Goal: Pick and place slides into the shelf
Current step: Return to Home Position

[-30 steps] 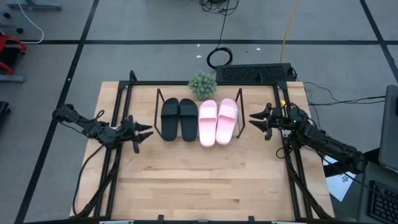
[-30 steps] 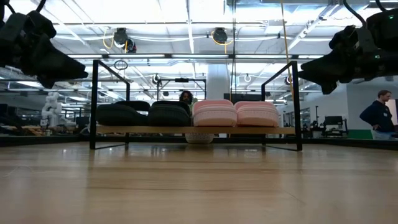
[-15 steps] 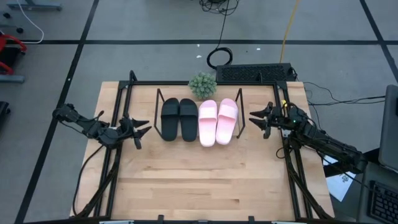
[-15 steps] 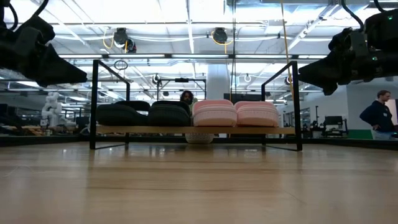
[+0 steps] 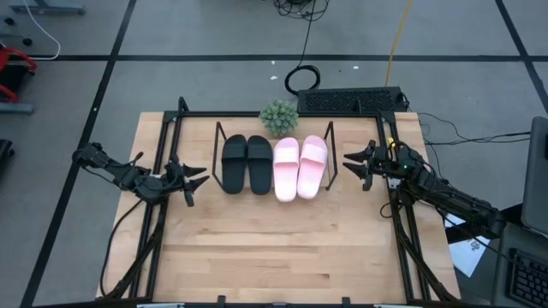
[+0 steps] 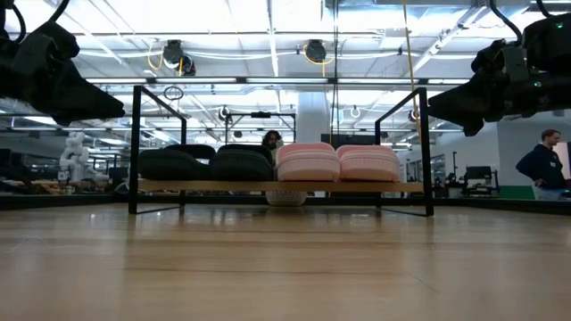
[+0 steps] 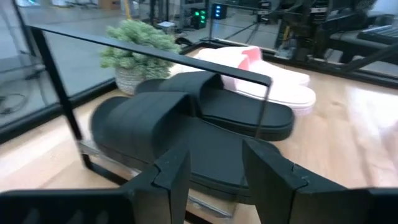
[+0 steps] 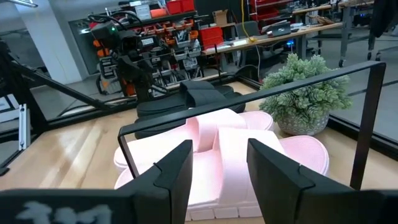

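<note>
Two black slides (image 5: 247, 163) and two pink slides (image 5: 300, 167) lie side by side, soles down, on the wooden board of the low wire shelf (image 5: 218, 185). They also show in the low view, the black pair (image 6: 205, 164) and the pink pair (image 6: 337, 161). My left gripper (image 5: 199, 182) is open and empty, left of the shelf; in its wrist view (image 7: 214, 171) it faces the black slides (image 7: 180, 130). My right gripper (image 5: 352, 164) is open and empty, right of the shelf, facing the pink slides (image 8: 217, 149).
A small potted plant (image 5: 279, 115) stands just behind the shelf. A large black frame (image 5: 171, 128) runs along the table's sides. A black textured panel lies just past the far edge. A person (image 6: 542, 169) stands in the room beyond. Bare wood lies in front of the shelf.
</note>
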### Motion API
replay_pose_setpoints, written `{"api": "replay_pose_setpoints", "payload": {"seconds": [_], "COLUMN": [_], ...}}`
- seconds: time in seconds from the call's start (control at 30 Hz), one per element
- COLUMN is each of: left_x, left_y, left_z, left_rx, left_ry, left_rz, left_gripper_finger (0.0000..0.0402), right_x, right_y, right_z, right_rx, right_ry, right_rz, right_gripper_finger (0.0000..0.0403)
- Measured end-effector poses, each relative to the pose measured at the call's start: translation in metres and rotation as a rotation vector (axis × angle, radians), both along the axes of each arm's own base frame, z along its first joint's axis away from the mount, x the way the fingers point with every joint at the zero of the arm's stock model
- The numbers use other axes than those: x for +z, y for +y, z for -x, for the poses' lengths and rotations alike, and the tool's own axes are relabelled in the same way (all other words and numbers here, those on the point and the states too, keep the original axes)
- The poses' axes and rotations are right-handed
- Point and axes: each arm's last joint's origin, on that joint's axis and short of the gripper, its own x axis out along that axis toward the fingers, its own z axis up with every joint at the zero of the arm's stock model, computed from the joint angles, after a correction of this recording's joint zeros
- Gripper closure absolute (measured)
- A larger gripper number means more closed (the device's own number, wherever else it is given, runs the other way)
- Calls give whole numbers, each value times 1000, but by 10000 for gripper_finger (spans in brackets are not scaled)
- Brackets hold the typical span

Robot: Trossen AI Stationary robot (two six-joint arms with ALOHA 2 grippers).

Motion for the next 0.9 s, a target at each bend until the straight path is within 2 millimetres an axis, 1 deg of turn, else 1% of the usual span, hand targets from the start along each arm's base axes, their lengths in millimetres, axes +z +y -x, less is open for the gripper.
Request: {"api": "replay_pose_setpoints", "payload": {"seconds": [0.13,0.9], "left_x": [1,1], "left_y": [-1,-1], "left_z": [0,-1], "left_rx": [-28,-30], "left_ry": [-5,-5], "left_rz": [18,19], "left_gripper_finger": [256,256], "right_x": [2,3], "right_y": [0,0], "right_z": [0,0], "right_rx": [0,0], "right_ry": [-16,-28], "right_rz": [10,18], "right_gripper_finger": [259,259]}}
